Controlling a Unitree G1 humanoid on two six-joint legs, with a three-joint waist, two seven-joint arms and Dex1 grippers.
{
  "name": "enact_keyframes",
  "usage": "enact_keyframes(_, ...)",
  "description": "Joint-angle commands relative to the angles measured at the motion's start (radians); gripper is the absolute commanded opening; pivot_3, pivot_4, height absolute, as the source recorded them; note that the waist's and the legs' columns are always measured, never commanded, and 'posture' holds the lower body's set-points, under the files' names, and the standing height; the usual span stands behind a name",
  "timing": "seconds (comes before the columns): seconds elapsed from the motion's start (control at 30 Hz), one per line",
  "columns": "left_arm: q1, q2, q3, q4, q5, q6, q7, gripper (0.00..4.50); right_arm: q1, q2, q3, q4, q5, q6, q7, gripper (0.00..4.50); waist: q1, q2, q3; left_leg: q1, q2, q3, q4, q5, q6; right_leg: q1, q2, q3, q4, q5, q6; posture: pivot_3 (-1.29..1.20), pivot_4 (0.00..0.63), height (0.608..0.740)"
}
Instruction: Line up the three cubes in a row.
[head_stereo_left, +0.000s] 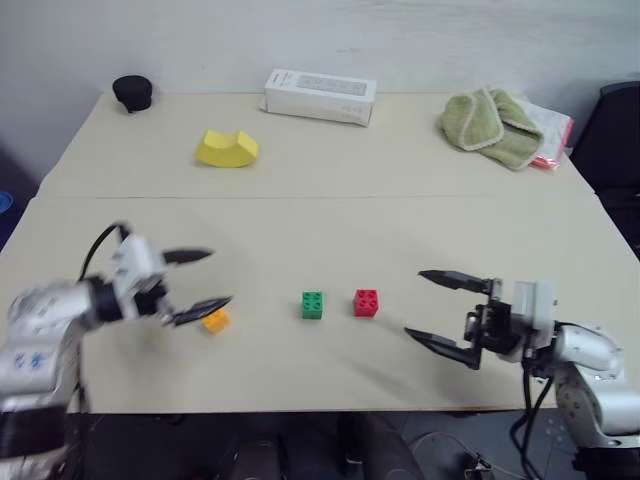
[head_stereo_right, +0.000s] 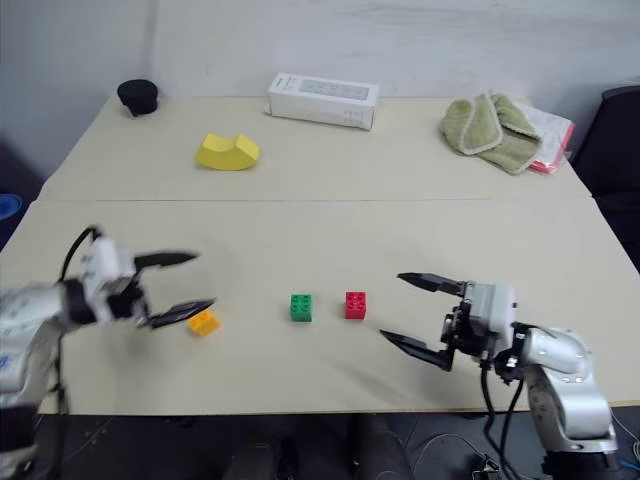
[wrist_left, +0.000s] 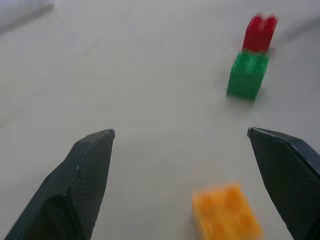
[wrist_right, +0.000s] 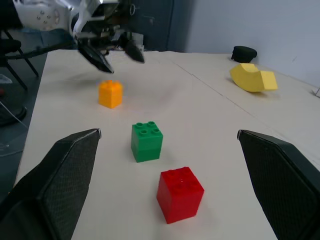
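Left tool (head_stereo_left: 200, 278) open, orange cube (head_stereo_left: 216, 320) just beside tips.

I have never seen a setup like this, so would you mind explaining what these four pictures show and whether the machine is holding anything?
This is a two-armed robot at a table. Two pictures come from cameras on its head, looking down over both arms; the other two come from cameras on each wrist, looking along that arm's two black fingers. The left gripper and the right gripper are both open and hold nothing. Near the front edge stand three small studded cubes roughly in a line: the orange cube just beside the left gripper, then the green cube and the red cube. Farther back lie a yellow curved block, a black object, a white box and a green cloth.
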Motion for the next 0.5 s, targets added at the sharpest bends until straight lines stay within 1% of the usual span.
enact_keyframes(0.03, 0.125, -0.003, 0.19, 0.098, -0.049, -0.019, 0.04, 4.49, -0.025, 0.032, 0.059, -0.043, -0.004, 0.004, -0.014, 4.5, 0.003, -0.002, 0.001, 0.0, 0.0, 0.0, 0.0, 0.0, 0.0, 0.0, 0.0, 0.0, 0.0, 0.0, 0.0, 0.0, 0.15, 0.74)
enact_keyframes(0.07, 0.155, -0.003, 0.217, 0.115, -0.06, -0.012, 0.044, 4.49, -0.032, 0.04, 0.065, -0.039, -0.009, -0.001, -0.019, 4.5, 0.006, -0.003, 0.001, 0.0, 0.0, -0.002, 0.0, -0.002, 0.004, 0.0, 0.0, -0.001, 0.0, 0.0, 0.0, 0.0, 0.15, 0.74)
enact_keyframes(0.13, 0.213, -0.009, 0.256, 0.134, -0.066, -0.025, 0.047, 4.49, -0.048, 0.047, 0.075, -0.029, -0.017, -0.007, -0.029, 4.5, 0.017, -0.003, 0.001, 0.0, 0.0, -0.003, 0.0, -0.004, 0.005, 0.001, -0.001, -0.002, 0.0, 0.0, -0.001, 0.0, 0.15, 0.74)
enact_keyframes(0.27, 0.312, -0.033, 0.275, 0.068, -0.086, -0.037, 0.041, 4.49, -0.072, 0.049, 0.082, 0.01, -0.038, -0.032, -0.02, 4.5, 0.032, -0.003, 0.001, 0.0, -0.003, -0.005, 0.0, -0.005, 0.008, 0.002, -0.006, -0.004, -0.002, 0.0, -0.001, 0.0, 0.15, 0.74)
enact_keyframes(0.37, 0.306, -0.057, 0.242, 0.001, -0.104, -0.039, 0.057, 4.49, -0.083, 0.051, 0.085, 0.028, -0.044, -0.045, -0.016, 4.5, 0.039, -0.003, 0.0, 0.0, -0.003, -0.005, -0.001, -0.006, 0.008, 0.002, -0.006, -0.004, -0.003, 0.0, -0.001, 0.0, 0.15, 0.74)
enact_keyframes(0.5, 0.247, -0.087, 0.12, -0.108, -0.095, -0.044, 0.074, 4.49, -0.098, 0.059, 0.098, 0.047, -0.059, -0.059, -0.019, 4.5, 0.036, -0.003, 0.0, 0.0, -0.003, -0.005, -0.001, -0.006, 0.008, 0.002, -0.006, -0.004, -0.002, 0.0, -0.001, 0.0, 0.15, 0.74)
